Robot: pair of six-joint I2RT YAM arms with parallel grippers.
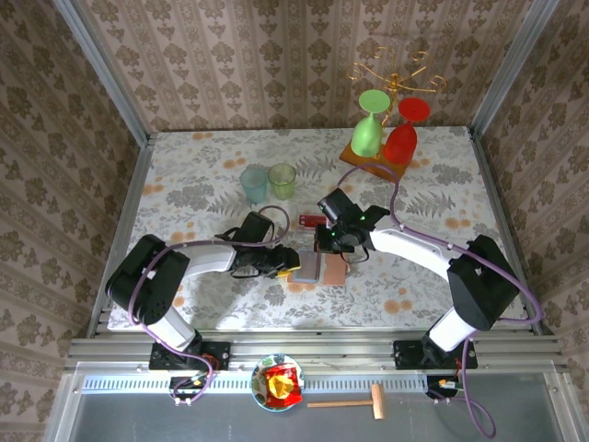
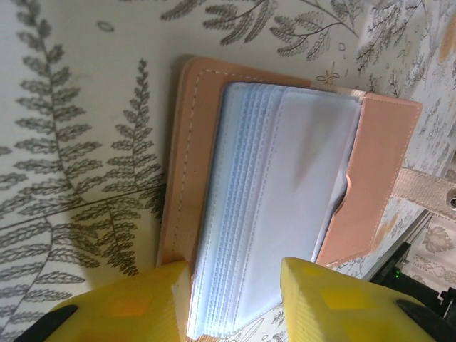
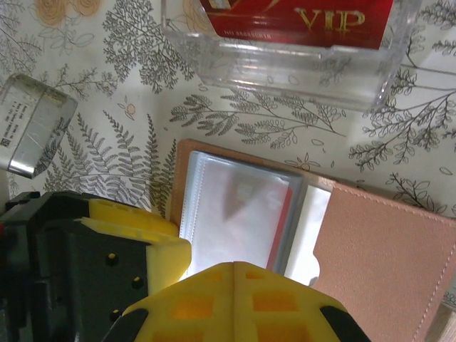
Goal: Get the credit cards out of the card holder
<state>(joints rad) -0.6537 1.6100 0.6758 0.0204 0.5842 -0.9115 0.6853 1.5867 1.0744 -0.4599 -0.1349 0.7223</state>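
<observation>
Fern-printed counter, card holder lying open at its middle — left claw straddles the near edge of its clear sleeves. Right claw hangs shut over that edge, beside a red-edged credit card tucked in a sleeve — a red VIP card sits in a clear tray.

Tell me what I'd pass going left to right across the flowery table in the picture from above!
bluish cup → green cup → card holder → green goblet → red goblet
</observation>
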